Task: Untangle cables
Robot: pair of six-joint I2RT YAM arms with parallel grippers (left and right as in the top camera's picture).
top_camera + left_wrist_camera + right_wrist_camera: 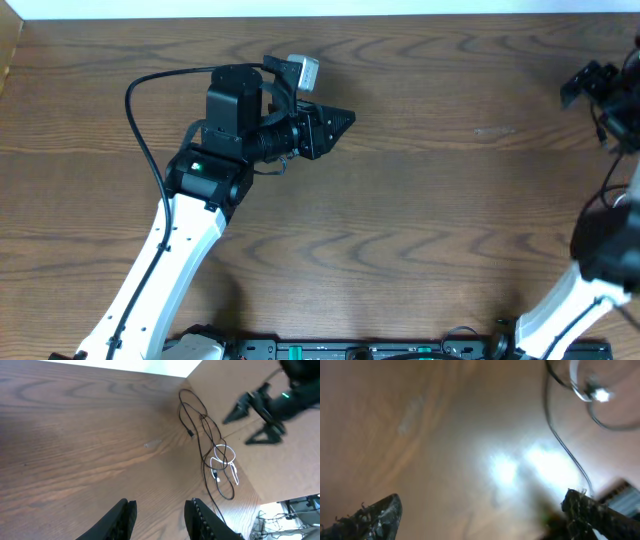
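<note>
The cables lie in a loose tangle on the wooden table, far right in the left wrist view: thin black cords looped around a white one. My right gripper hovers just beyond them, open. Its own blurred view shows a black cord and a white loop at the top right, ahead of the wide-open right gripper, with nothing between its fingers. My left gripper stands well short of the tangle, jaws apart over bare wood. The overhead view shows only part of the cables, at its right edge.
In the overhead view the left arm reaches over the table's left half, its gripper pointing right. The right arm stands at the right edge. A beige wall borders the table past the cables.
</note>
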